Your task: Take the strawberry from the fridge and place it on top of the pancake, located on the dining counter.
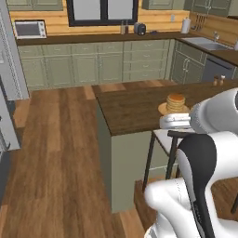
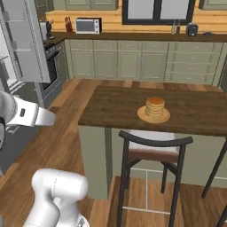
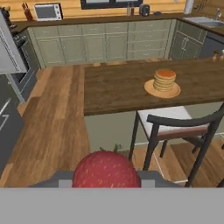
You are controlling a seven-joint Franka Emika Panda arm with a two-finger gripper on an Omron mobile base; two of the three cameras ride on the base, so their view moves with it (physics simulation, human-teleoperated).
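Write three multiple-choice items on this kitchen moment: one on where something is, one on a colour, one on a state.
1. Where does the pancake stack stand?
A. on the floor
B. on its plate on the dining counter
C. on the chair seat

2. What colour is the chair frame drawn up to that counter?
A. black
B. white
C. red

3. What is the state of the strawberry?
A. lying on the pancake
B. lying on the floor
C. held in the gripper

Answers: 1 B, the plate sits on the dark wooden top. 2 A, its curved back and legs are dark. 3 C, the hand view shows the berry between the fingertips, away from the stack.
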